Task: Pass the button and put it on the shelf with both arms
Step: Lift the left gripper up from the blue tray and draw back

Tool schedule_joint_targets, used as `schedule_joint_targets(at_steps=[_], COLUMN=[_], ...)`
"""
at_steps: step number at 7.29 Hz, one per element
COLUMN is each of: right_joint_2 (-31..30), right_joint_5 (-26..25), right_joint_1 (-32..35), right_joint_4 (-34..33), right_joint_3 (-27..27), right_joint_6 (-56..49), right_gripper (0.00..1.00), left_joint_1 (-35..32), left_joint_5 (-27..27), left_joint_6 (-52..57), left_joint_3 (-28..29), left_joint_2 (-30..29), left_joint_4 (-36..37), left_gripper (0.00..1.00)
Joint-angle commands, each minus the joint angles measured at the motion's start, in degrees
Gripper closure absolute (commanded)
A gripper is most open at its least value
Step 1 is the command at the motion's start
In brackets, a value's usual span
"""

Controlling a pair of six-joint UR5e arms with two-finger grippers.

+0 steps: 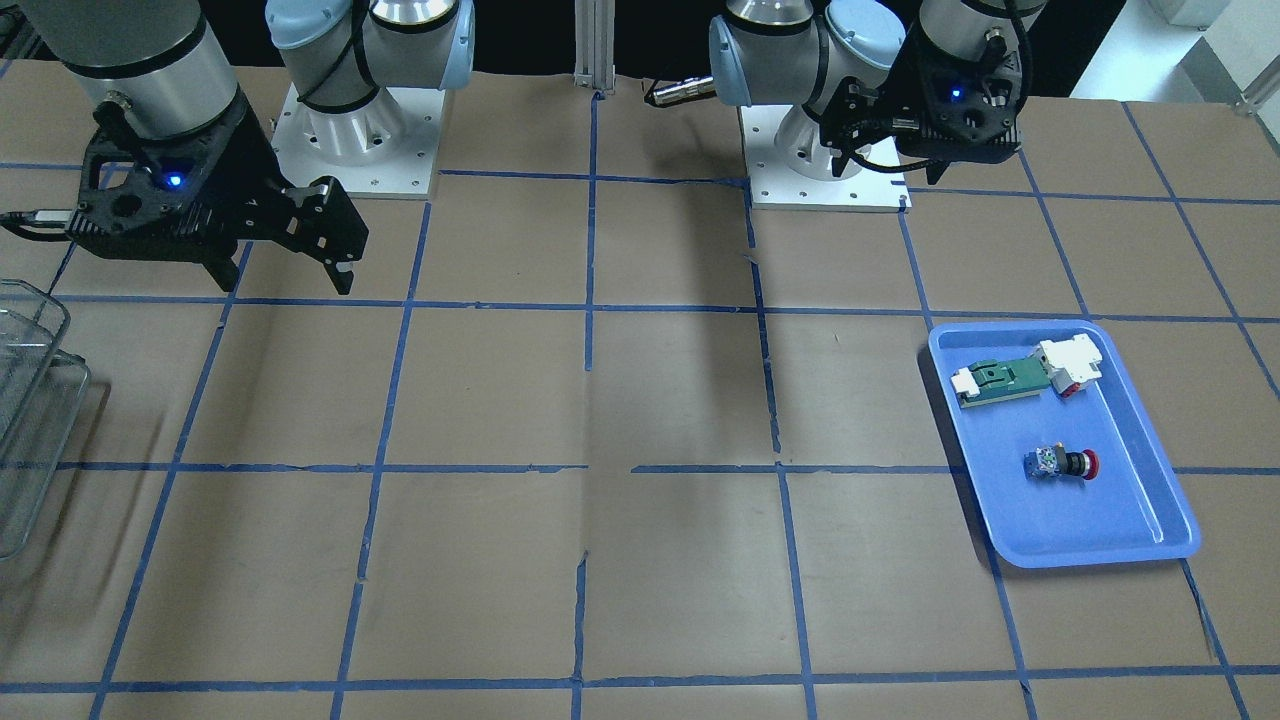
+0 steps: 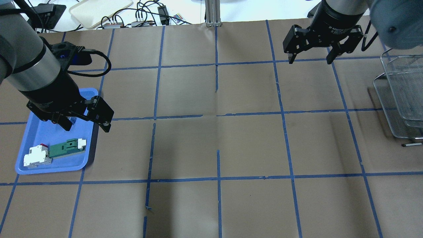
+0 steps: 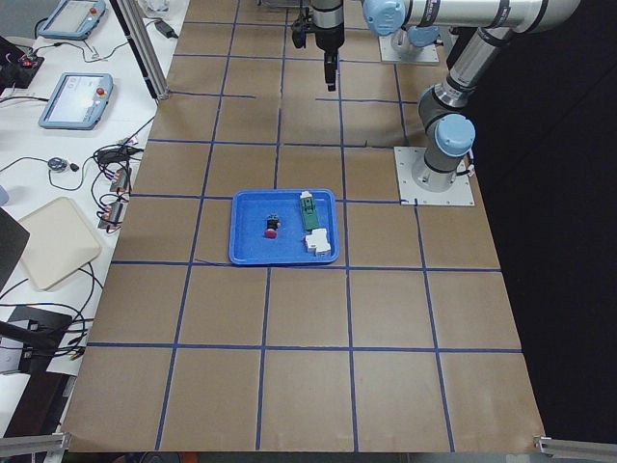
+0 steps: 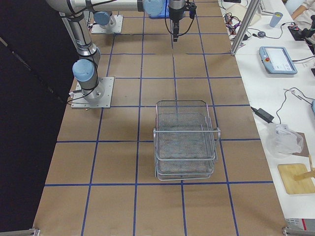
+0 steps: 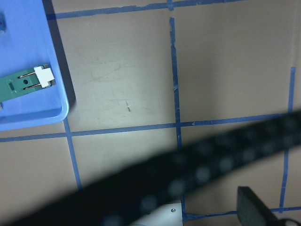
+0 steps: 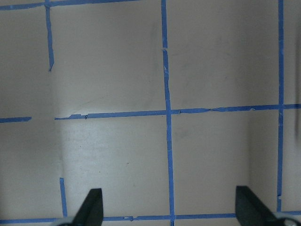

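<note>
From my station, the button [image 1: 1062, 464] lies on its side in the blue tray [image 1: 1120, 510] at the robot's left end of the tabletop [image 1: 500, 400]. Its red cap points away from the middle of the tabletop and its blue-and-white block points toward it. Nothing touches it. In the same tray, on the side nearer the robot's base, lie a green-and-white flat part [image 1: 1005, 378] and a white block [image 1: 1072, 365] end to end, apart from the button.

The left gripper [image 2: 87, 127] hangs over bare tabletop, inward of the tray. Its fingers are spread apart and hold nothing. In the overhead view it covers the spot where the button lies. The left wrist camera shows only a corner of the tray with the end of the green part, and a blurred black cable crosses the picture.

The right gripper [image 2: 310, 61] hovers over bare tabletop on the robot's right half. Its jaws are also wide apart and empty, and its wrist camera shows only brown paper and blue tape lines between the two fingertips [image 6: 91, 207].

The shelf [image 4: 186, 140] stands upright at the robot's right end of the tabletop, well apart from the tray. I see nothing on the wire tiers that are in view.
</note>
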Motion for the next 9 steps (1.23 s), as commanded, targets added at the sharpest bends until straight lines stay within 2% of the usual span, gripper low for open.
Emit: schedule_joint_targets(at_steps=[1, 7, 9], right_joint_2=[0.00, -0.35, -0.43], right_joint_5=[0.03, 0.21, 0.30], right_joint_1=[0.02, 0.02, -0.07], right_joint_4=[0.00, 0.17, 0.00], right_joint_3=[0.04, 0.05, -0.66], right_joint_6=[-0.02, -0.02, -6.59], right_gripper=[0.00, 0.00, 0.00], left_joint_1=[-0.13, -0.13, -0.13], left_joint_5=[-0.12, 0.15, -0.12], left_joint_6=[-1.96, -1.89, -1.89], left_joint_3=[-0.37, -0.90, -0.90], left_joint_2=[-0.28, -0.98, -1.07], left_joint_4=[0.41, 3.49, 4.01], left_gripper=[0.00, 0.00, 0.00])
